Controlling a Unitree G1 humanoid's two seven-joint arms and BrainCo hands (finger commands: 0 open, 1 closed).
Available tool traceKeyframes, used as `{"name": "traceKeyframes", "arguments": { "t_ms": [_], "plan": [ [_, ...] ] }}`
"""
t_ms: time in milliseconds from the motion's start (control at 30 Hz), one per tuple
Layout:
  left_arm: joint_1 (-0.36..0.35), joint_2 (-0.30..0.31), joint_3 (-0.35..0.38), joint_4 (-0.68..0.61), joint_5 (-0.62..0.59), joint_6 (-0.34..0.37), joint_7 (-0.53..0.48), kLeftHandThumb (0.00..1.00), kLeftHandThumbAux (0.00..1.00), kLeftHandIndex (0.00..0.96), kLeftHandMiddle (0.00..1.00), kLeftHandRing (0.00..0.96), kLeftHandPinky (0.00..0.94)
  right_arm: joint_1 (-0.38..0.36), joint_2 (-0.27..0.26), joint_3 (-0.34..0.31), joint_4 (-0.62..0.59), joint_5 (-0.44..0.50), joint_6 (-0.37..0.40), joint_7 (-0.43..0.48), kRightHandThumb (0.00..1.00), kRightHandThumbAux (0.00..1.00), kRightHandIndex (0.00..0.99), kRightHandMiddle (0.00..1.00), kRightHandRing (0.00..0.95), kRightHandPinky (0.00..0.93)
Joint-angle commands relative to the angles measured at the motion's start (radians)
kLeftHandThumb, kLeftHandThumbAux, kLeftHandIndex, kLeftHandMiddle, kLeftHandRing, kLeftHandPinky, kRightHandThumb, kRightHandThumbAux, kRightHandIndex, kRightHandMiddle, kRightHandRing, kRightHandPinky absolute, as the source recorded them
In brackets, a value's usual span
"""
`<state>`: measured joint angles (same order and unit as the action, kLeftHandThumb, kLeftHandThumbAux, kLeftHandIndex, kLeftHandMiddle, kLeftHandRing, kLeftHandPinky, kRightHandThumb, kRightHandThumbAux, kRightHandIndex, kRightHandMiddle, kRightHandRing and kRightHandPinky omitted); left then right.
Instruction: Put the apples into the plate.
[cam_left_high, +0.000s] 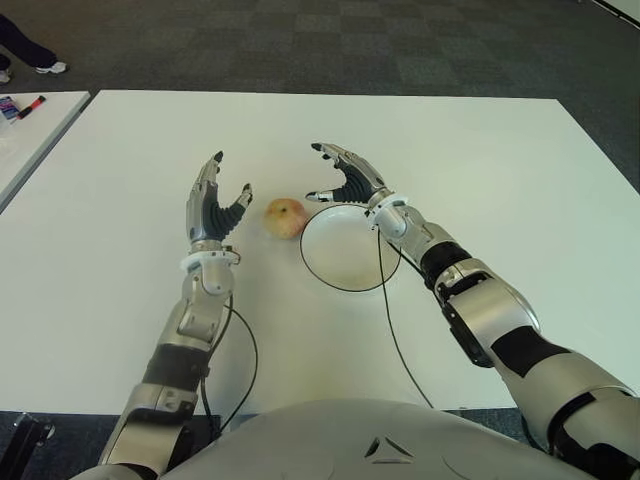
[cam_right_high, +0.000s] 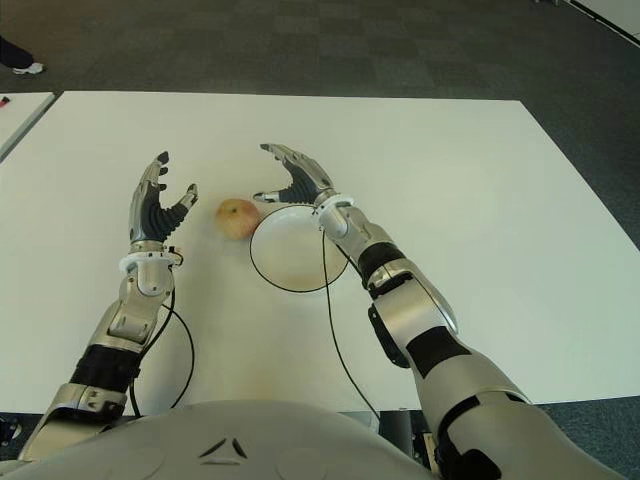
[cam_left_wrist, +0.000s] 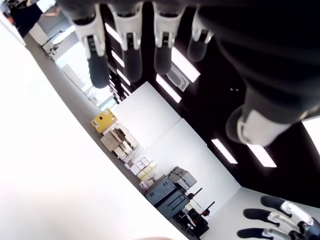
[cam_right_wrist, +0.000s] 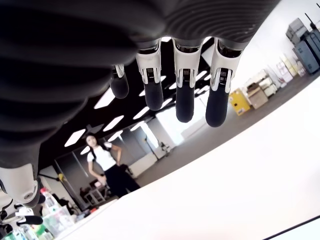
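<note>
Progress: nothing delivered as far as the pictures show; I judge the task at its start, with the pick-up and the placing both left to do
Apple (cam_left_high: 285, 218): one yellowish-red fruit, the only one in view, lies on the white table (cam_left_high: 120, 300) just left of centre in the left eye view, outside the dish; from these views I cannot tell whether it touches the rim or only sits just beside it
Plate (cam_left_high: 350, 280): white round dish with a thin dark rim, at the centre of the left eye view, immediately right of the apple; its bowl holds no fruit
Left hand (cam_left_high: 213, 205): shows left of the apple, near it but apart, palm turned toward it; its wrist view has the fingers (cam_left_wrist: 125, 50) straight and separated with nothing between them, so it is spread and empty
Right hand (cam_left_high: 348, 178): shows above the plate's upper edge in the left eye view, wrist over the rim, fingers reaching toward the upper left; its wrist view shows the fingers (cam_right_wrist: 182, 95) extended and apart, gripping nothing
Remaining: one hand needs to close round the apple, lift it and set it inside the dish; the gap between them is slight, so I judge the carry brief
Other: a second table (cam_left_high: 30, 130) at the left edge; a person's shoe (cam_left_high: 50, 67) in the upper left corner
</note>
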<state>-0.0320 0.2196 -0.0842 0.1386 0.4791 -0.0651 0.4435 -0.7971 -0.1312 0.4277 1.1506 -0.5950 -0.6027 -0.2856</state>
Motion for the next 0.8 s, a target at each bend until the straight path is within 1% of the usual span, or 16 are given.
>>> {"name": "traceKeyframes", "arguments": {
  "t_ms": [33, 267, 500, 700, 800],
  "plan": [
    [0.028, -0.015, 0.017, -0.046, -0.022, 0.029, -0.036, 0.412, 0.559, 0.028, 0.119, 0.152, 0.213, -0.023, 0.009, 0.001, 0.014, 0.009, -0.015, 0.018, 0.461, 0.527, 0.065, 0.131, 0.174, 0.263],
    [0.044, -0.036, 0.033, -0.086, -0.050, 0.050, -0.058, 0.439, 0.560, 0.030, 0.119, 0.154, 0.220, -0.029, 0.008, -0.002, 0.016, 0.011, -0.024, 0.029, 0.458, 0.522, 0.055, 0.130, 0.168, 0.255],
    [0.050, -0.041, 0.048, -0.082, -0.068, 0.044, -0.070, 0.466, 0.553, 0.032, 0.130, 0.167, 0.234, -0.035, 0.008, 0.001, 0.015, 0.010, -0.027, 0.043, 0.463, 0.519, 0.054, 0.134, 0.176, 0.271],
    [0.059, -0.037, 0.051, -0.082, -0.076, 0.041, -0.083, 0.479, 0.542, 0.031, 0.123, 0.158, 0.213, -0.038, 0.014, 0.003, 0.009, 0.013, -0.028, 0.070, 0.460, 0.520, 0.053, 0.129, 0.172, 0.260],
    [0.072, -0.030, 0.049, -0.086, -0.072, 0.038, -0.092, 0.472, 0.528, 0.025, 0.101, 0.135, 0.190, -0.036, 0.021, 0.003, 0.008, 0.018, -0.028, 0.092, 0.464, 0.526, 0.057, 0.128, 0.172, 0.263]
  ]
}}
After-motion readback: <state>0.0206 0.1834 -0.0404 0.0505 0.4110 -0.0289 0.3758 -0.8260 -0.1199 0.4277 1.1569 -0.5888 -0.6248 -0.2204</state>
